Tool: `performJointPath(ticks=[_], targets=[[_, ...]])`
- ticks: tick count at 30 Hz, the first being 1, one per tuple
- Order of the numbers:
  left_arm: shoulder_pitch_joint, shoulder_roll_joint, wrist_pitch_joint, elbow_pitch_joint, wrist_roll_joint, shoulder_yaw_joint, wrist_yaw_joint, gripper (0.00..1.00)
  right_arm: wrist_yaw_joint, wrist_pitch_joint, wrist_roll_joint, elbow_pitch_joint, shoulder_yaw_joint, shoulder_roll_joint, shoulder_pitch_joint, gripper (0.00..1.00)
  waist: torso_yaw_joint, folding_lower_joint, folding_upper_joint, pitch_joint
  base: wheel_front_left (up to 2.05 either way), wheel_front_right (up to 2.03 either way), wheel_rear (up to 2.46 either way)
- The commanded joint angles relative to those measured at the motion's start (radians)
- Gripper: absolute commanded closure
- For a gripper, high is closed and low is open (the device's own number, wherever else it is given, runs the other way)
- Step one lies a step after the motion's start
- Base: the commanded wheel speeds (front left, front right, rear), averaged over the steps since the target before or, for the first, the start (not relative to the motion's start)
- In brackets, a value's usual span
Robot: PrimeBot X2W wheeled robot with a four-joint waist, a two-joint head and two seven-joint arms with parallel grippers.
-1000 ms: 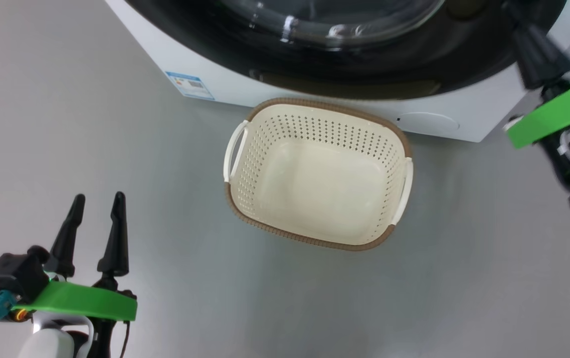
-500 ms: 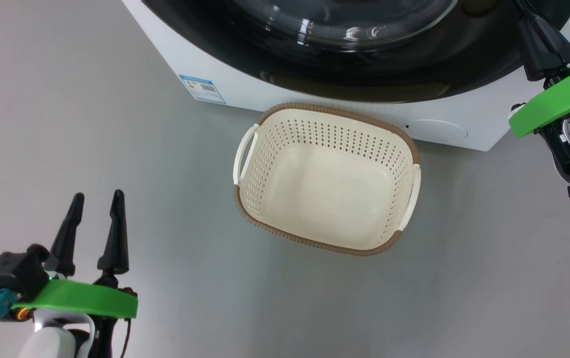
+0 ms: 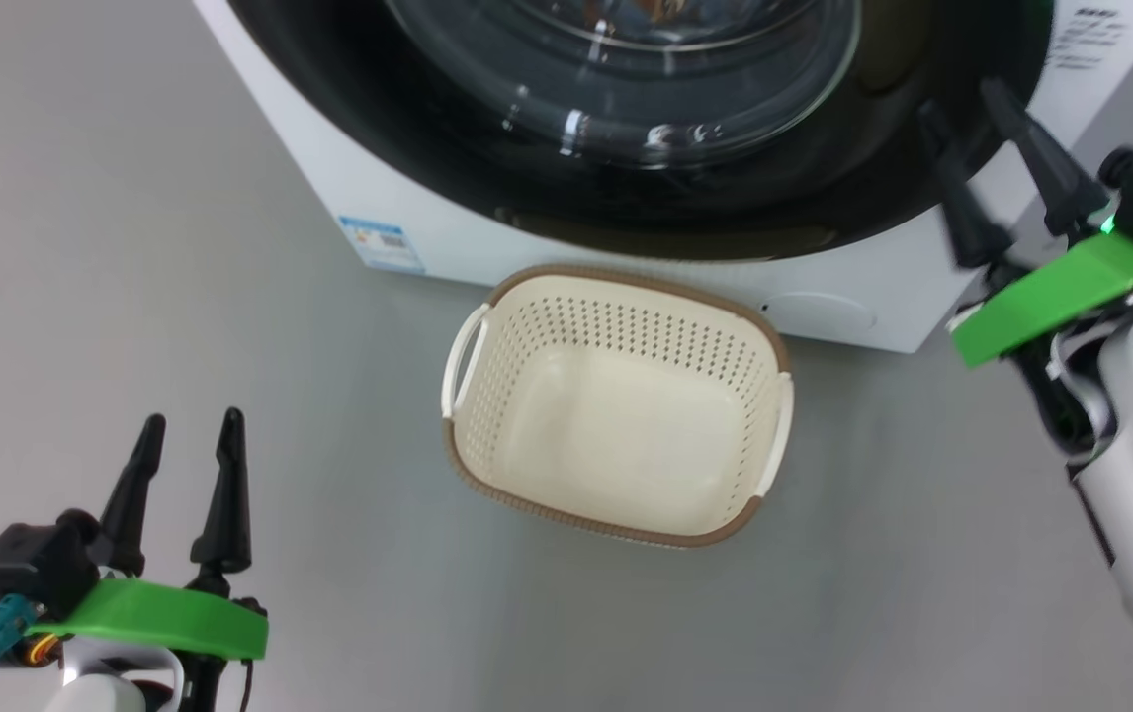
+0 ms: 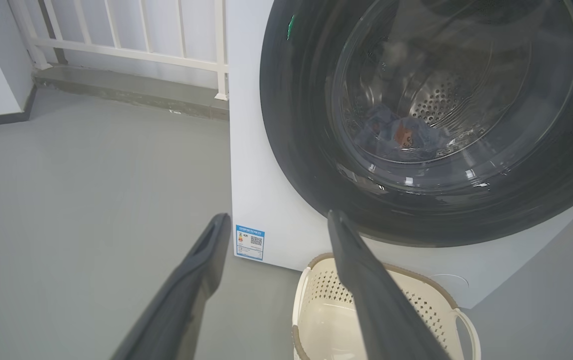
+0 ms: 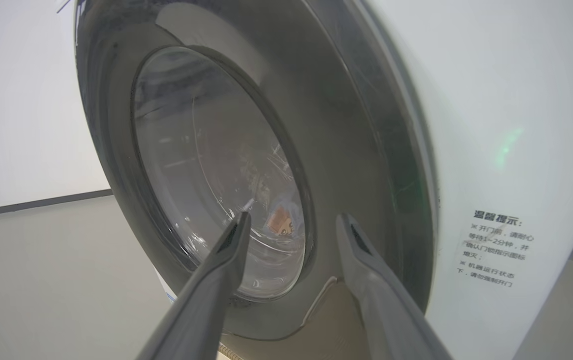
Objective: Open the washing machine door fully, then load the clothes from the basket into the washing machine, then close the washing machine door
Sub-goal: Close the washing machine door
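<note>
Brown-rimmed basket [image 3: 626, 326] stands just beside the washing machine [image 3: 448, 237] on grey floor [image 3: 230, 297]

Beyond the left hand [image 4: 277, 216], the clothes [image 4: 401, 137] show only dimly through the washing machine door [image 4: 291, 125], itself cut off at the frame's edge. That hand hides part of the basket [image 4: 321, 295]. The blue label [image 4: 250, 242] just beyond it is too small to read.

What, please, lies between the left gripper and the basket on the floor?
Bare grey floor, as the head view shows: nothing sits between the left gripper and the basket.
</note>
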Motion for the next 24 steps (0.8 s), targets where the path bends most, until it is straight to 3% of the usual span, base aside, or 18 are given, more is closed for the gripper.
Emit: performJointPath(ticks=[1, 24], targets=[[-0.001, 0.037, -0.006, -0.016, -0.005, 0.032, -0.002, 0.00, -0.006, -0.005, -0.005, -0.036, 0.018, 0.008, 0.034, 0.00, -0.036, 0.0000, 0.0000, -0.041, 0.00, 0.00, 0.00], [0.136, 0.033, -0.006, 0.003, 0.005, 0.015, -0.002, 0.00, -0.006, -0.005, -0.007, -0.242, 0.010, 0.104, 0.462, 0.00, -0.244, 0.0000, 0.0000, -0.279, 0.00, 0.00, 0.00]])
